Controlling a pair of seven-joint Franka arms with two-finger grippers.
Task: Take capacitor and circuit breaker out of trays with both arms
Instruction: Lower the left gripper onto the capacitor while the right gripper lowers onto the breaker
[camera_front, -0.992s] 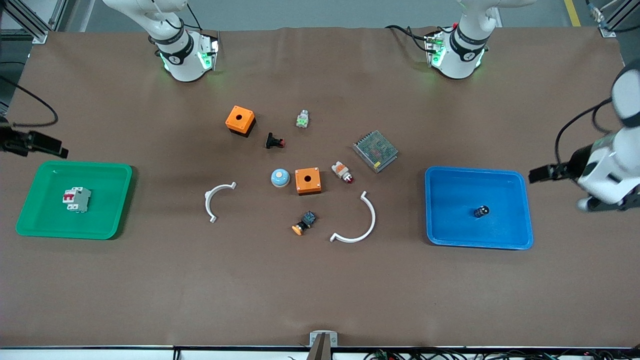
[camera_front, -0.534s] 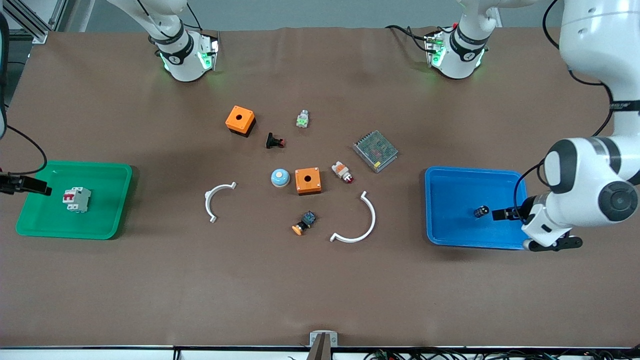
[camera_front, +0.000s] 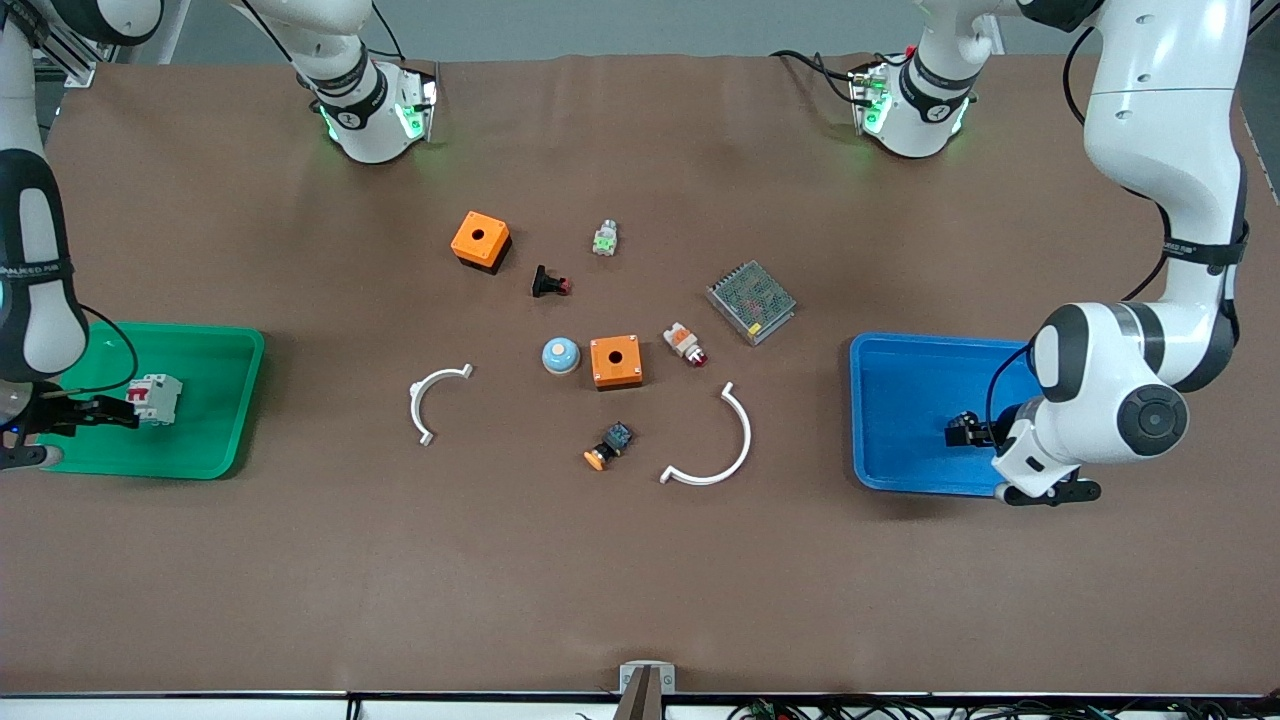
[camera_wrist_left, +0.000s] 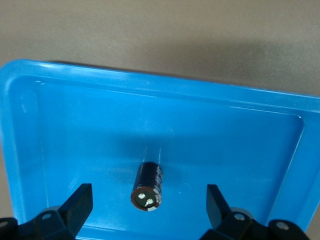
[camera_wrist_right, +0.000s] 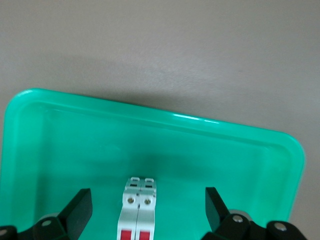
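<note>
Left gripper (camera_wrist_left: 147, 210) is down over the shallow blue plastic tray (camera_front: 905, 365) at the left arm's end of the table, fingers (camera_wrist_left: 77, 207) spread wide on either side of the capacitor (camera_wrist_left: 148, 185), a tiny black cylinder with a pale silvery end lying on its side in that tray, untouched. Right gripper (camera_wrist_right: 145, 212) hangs over the green plastic tray (camera_front: 215, 345) at the right arm's end, fingers spread around the white-grey rectangular breaker (camera_wrist_right: 137, 210) with red switch levers, which rests in that green tray.

Two orange boxes (camera_front: 481, 240) (camera_front: 615, 361), mesh-topped module (camera_front: 751, 300), two white arcs (camera_front: 433, 400) (camera_front: 716, 442), blue dome button (camera_front: 560, 355)
</note>
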